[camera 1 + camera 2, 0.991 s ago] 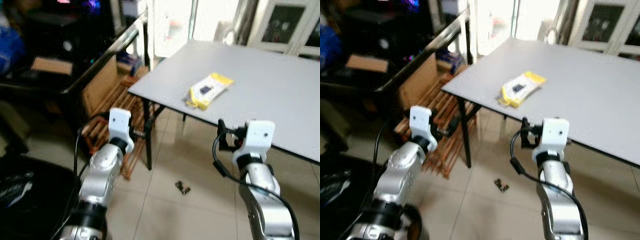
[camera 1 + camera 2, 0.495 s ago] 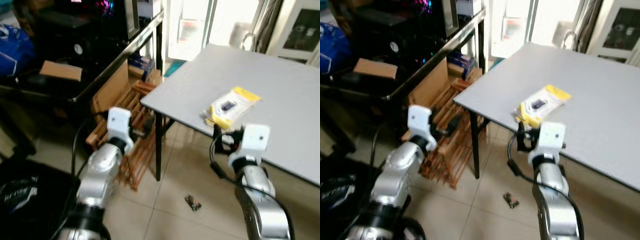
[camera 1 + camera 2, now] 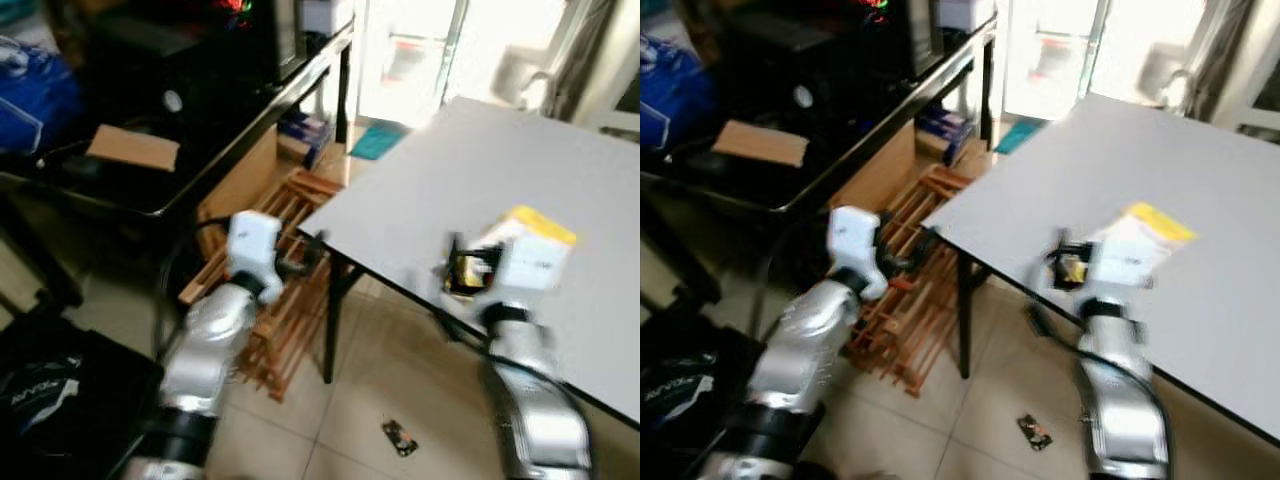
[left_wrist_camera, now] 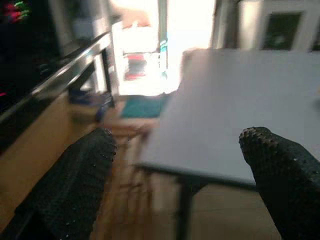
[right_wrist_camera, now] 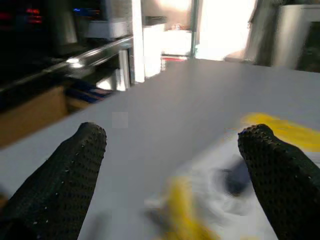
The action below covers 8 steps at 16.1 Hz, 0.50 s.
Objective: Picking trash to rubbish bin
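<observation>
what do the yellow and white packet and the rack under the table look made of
The yellow and white packet looks like thin plastic film, slightly glossy, though motion blur leaves that open. The rack looks like bare reddish-brown wood: parallel slats with a matte finish.

This looks like a lived-in room of a home, part living space, part storage corner. The floor (image 3: 370,400) is pale tile, with a small scrap of litter (image 3: 399,437) lying on it near the table leg. A plain grey worktop (image 3: 480,170) on thin black legs fills the right side. To the left stands a dark desk (image 3: 200,150) crowded with electronics showing coloured lights, a cardboard piece (image 3: 133,148) lying on its near edge. Under and beside it lean a wooden slatted rack (image 3: 290,290) and a cardboard box (image 3: 235,175). Far back, bright daylight pours through a doorway (image 3: 420,50), and a white cabinet (image 4: 277,25) stands at the far right.
</observation>
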{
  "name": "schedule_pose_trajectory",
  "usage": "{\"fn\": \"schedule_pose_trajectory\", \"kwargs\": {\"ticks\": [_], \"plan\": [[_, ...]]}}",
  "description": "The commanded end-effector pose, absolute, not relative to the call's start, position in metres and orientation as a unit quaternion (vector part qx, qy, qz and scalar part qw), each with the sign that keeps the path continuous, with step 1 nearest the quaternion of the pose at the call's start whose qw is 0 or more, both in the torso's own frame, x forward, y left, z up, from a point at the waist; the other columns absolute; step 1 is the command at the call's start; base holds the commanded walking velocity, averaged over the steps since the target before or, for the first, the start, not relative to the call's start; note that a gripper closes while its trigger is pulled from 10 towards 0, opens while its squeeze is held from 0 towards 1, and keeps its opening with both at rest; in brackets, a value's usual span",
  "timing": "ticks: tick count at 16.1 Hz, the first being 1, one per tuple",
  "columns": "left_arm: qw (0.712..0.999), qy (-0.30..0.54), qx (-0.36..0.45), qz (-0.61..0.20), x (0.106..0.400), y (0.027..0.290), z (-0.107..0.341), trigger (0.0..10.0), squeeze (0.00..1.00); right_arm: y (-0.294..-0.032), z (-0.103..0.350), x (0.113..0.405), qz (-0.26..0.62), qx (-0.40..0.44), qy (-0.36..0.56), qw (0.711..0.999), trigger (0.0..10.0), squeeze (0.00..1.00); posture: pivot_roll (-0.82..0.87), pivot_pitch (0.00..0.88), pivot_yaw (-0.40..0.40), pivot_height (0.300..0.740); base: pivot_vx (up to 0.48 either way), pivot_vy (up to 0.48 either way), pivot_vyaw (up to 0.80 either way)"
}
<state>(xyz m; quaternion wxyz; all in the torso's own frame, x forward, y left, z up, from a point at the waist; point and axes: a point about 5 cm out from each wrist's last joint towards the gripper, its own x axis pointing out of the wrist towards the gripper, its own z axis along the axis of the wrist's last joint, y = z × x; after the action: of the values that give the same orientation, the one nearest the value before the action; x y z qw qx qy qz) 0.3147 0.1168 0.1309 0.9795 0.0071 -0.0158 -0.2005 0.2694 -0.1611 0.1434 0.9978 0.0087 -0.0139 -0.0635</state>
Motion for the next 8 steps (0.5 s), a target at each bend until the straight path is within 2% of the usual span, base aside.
{"fn": "schedule_pose_trajectory", "kwargs": {"ticks": [1, 8], "plan": [[0.977, -0.021, 0.001, -0.213, 0.3141, 0.1098, 0.1343, 10.0, 0.00, -0.1700, 0.1444, 0.2678, -0.081, 0.002, -0.012, 0.997, 10.0, 0.00, -0.08, 0.055, 0.031, 0.740, 0.000, 0.000, -0.77], [0.977, -0.019, 0.003, -0.213, 0.3132, 0.1105, 0.1353, 10.0, 0.00, -0.1696, 0.1443, 0.2692, -0.086, 0.001, -0.011, 0.996, 10.0, 0.00, -0.07, 0.059, 0.032, 0.740, 0.000, 0.000, -0.78]]}}
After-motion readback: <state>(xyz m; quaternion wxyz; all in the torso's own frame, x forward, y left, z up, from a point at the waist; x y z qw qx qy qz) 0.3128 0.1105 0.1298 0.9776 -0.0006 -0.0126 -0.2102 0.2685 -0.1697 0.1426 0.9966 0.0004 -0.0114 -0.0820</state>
